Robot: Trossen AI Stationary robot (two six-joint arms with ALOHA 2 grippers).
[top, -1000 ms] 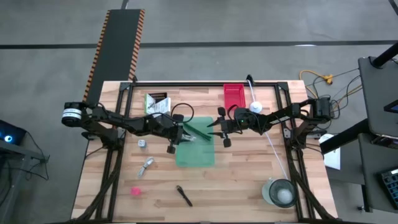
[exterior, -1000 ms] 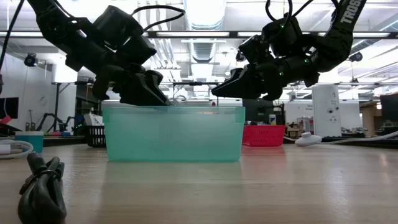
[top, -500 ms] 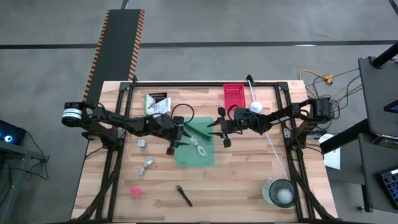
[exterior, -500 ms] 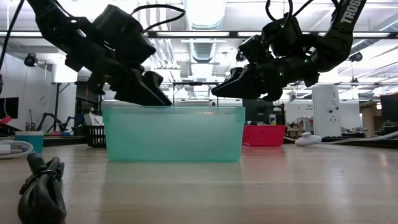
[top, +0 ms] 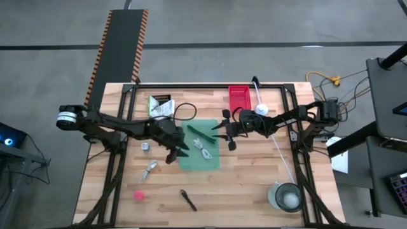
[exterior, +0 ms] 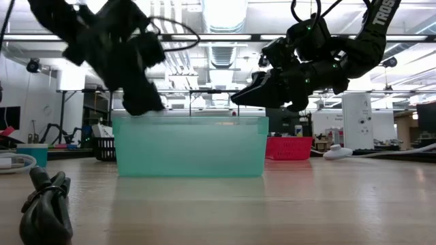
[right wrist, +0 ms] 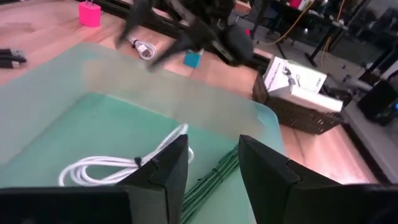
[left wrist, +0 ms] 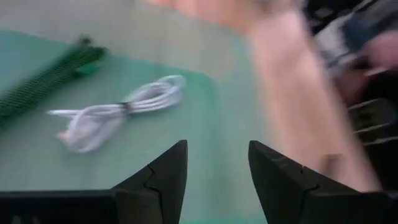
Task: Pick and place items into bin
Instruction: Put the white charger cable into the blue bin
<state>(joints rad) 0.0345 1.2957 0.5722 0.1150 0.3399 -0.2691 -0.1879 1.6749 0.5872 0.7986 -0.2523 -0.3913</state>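
A green see-through bin [top: 206,160] stands mid-table. In it lie a white coiled cable [top: 203,151] and a green bundle of ties [top: 201,134]; both show in the left wrist view, the cable [left wrist: 118,115] and the bundle [left wrist: 43,84]. My left gripper [top: 177,152] is open and empty over the bin's left rim. My right gripper [top: 220,135] is open and empty above the bin's right rim, and the cable [right wrist: 124,163] lies below it. On the table lie white packets [top: 161,105], a silvery piece [top: 145,147], another white cable [top: 151,168], a pink blob [top: 138,195] and a black tied-up cable [top: 188,200].
A red tray [top: 240,97] stands at the far edge, right of centre. A round cup [top: 286,196] stands at the near right corner. A white cord [top: 280,149] runs along the table's right side. Dark frame bars run down both sides of the table.
The white cable, at my left gripper's fingers a second ago, now lies on the bin's floor beside the green bundle. My left gripper has drawn back from over the bin toward the table's left and near edges and has turned. My right arm has kept still.
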